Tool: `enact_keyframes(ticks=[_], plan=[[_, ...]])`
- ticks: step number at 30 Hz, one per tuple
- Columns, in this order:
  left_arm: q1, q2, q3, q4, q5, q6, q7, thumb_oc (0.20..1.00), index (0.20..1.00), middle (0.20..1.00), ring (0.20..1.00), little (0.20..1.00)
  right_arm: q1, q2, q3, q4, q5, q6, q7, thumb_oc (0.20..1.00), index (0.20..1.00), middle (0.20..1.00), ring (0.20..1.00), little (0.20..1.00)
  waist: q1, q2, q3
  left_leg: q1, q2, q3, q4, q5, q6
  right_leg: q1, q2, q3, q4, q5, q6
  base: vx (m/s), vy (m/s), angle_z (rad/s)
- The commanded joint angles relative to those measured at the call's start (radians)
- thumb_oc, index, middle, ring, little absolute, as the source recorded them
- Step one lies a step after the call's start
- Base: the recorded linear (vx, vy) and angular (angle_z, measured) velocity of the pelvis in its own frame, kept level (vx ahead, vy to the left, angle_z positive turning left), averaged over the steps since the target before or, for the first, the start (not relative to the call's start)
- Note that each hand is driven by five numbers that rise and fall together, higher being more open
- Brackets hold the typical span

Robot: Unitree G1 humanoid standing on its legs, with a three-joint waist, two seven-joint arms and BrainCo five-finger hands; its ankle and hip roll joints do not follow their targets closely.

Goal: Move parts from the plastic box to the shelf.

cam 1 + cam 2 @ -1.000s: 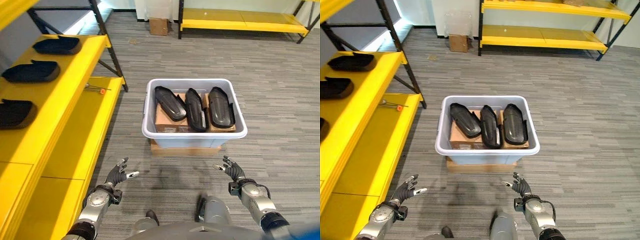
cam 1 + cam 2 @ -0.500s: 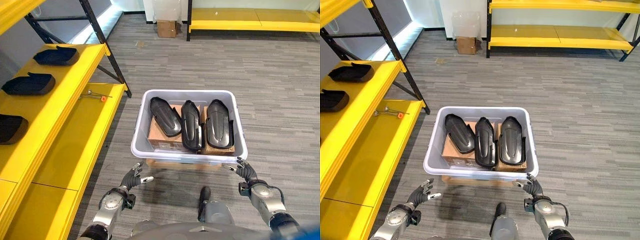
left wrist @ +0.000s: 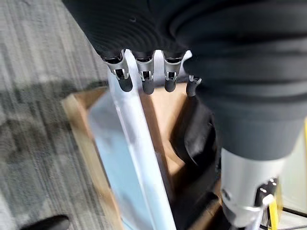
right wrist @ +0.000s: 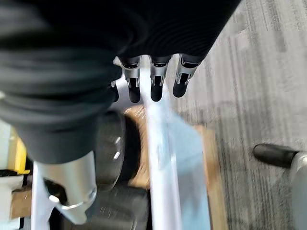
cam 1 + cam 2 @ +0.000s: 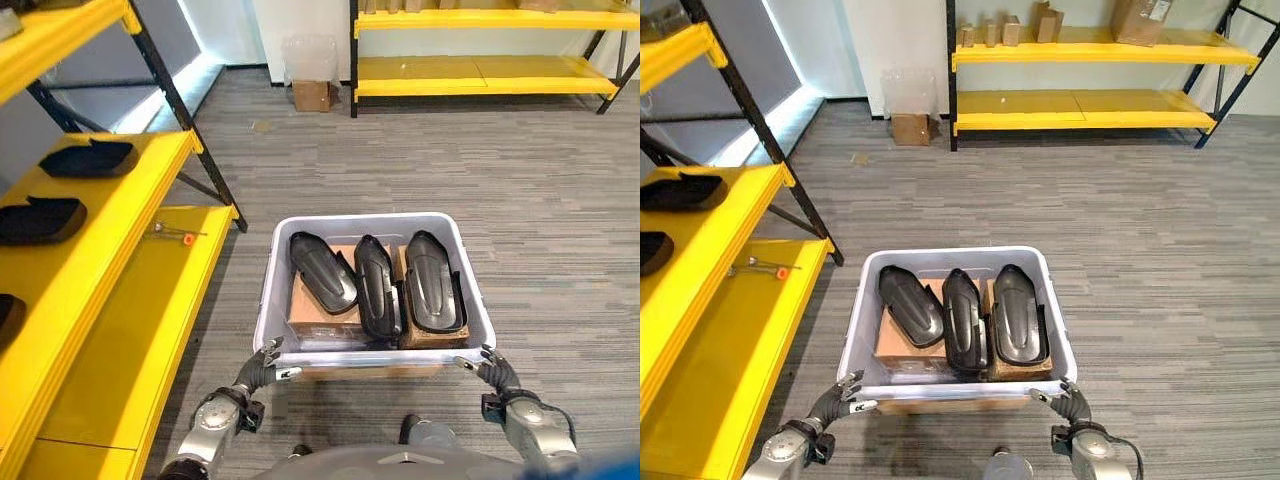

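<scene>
A grey plastic box [image 5: 282,270] stands on the floor just ahead, holding three black moulded parts side by side: left [image 5: 322,272], middle [image 5: 375,287] and right [image 5: 432,282]. They lie on cardboard cartons [image 5: 311,312] inside it. My left hand [image 5: 259,369] is open at the box's near left corner, its fingers [image 3: 144,74] straight above the rim [image 3: 139,139]. My right hand [image 5: 494,368] is open at the near right corner, its fingers [image 4: 156,80] over the rim [image 4: 160,163]. The yellow shelf [image 5: 110,250] runs along the left with black parts [image 5: 88,158] on it.
A second black part [image 5: 38,218] lies nearer on the same shelf level. A small tool with an orange tip [image 5: 178,234] rests on the lower shelf board. The grey box sits on a flat brown board [image 5: 950,406]. Another yellow rack [image 5: 480,70] and a carton [image 5: 313,95] stand at the far wall.
The whole picture has shifted: the camera has come forward and the box is closer. Both hands, earlier short of the box, now reach its near corners.
</scene>
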Motion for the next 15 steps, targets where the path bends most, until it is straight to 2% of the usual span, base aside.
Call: enact_keyframes(ticks=[1, 8, 9, 11, 12, 15], plan=[[0.002, 0.007, 0.014, -0.071, 0.000, -0.035, 0.001, 1.000, 1.000, 1.000, 1.000, 1.000, -0.085, -0.019, 0.007, -0.043, -0.011, -0.078, -0.019, 1.000, 1.000, 1.000, 1.000, 1.000, 0.020, 0.016, 0.040, -0.008, 0.082, -0.034, 0.067, -0.019, -0.033, 0.027, 0.010, 0.049, -0.079, 0.060, 0.056, 0.02, 0.026, 0.12], [0.016, 0.020, 0.014, -0.095, -0.012, -0.038, -0.015, 1.000, 1.000, 1.000, 1.000, 1.000, -0.159, -0.059, -0.004, -0.055, -0.032, -0.127, -0.050, 1.000, 1.000, 1.000, 1.000, 1.000, 0.058, 0.012, 0.052, -0.025, 0.084, -0.059, 0.059, -0.007, -0.033, 0.023, 0.010, 0.037, -0.074, 0.054, 0.054, 0.02, -0.022, 0.03], [0.020, 0.028, 0.013, -0.120, -0.031, -0.036, -0.015, 1.000, 1.000, 1.000, 1.000, 1.000, -0.207, -0.086, -0.015, -0.051, -0.030, -0.128, -0.071, 1.000, 1.000, 1.000, 1.000, 1.000, 0.077, 0.013, 0.057, -0.034, 0.089, -0.069, 0.059, -0.001, -0.038, 0.022, 0.010, 0.027, -0.074, 0.051, 0.052, 0.04, -0.053, 0.04], [0.020, 0.034, 0.016, -0.133, -0.047, -0.041, -0.014, 1.000, 1.000, 1.000, 1.000, 1.000, -0.233, -0.105, -0.024, -0.043, -0.028, -0.127, -0.076, 1.000, 1.000, 1.000, 1.000, 1.000, 0.088, 0.017, 0.060, -0.040, 0.091, -0.075, 0.062, 0.002, -0.041, 0.020, 0.009, 0.022, -0.070, 0.049, 0.050, 0.02, -0.040, 0.11], [0.012, 0.049, 0.023, -0.167, -0.076, -0.043, -0.004, 1.000, 1.000, 1.000, 1.000, 1.000, -0.293, -0.143, -0.042, -0.015, -0.041, -0.118, -0.104, 1.000, 1.000, 1.000, 1.000, 1.000, 0.111, 0.026, 0.069, -0.056, 0.096, -0.089, 0.068, 0.006, -0.045, 0.008, 0.009, 0.011, -0.051, 0.037, 0.046, 0.00, -0.033, 0.10], [0.002, 0.058, 0.024, -0.183, -0.096, -0.051, 0.003, 1.000, 1.000, 1.000, 1.000, 1.000, -0.330, -0.165, -0.052, 0.009, -0.048, -0.109, -0.127, 1.000, 1.000, 1.000, 1.000, 1.000, 0.124, 0.032, 0.078, -0.070, 0.098, -0.100, 0.074, 0.009, -0.047, -0.004, 0.007, 0.005, -0.032, 0.028, 0.043, -0.03, -0.017, 0.12]])
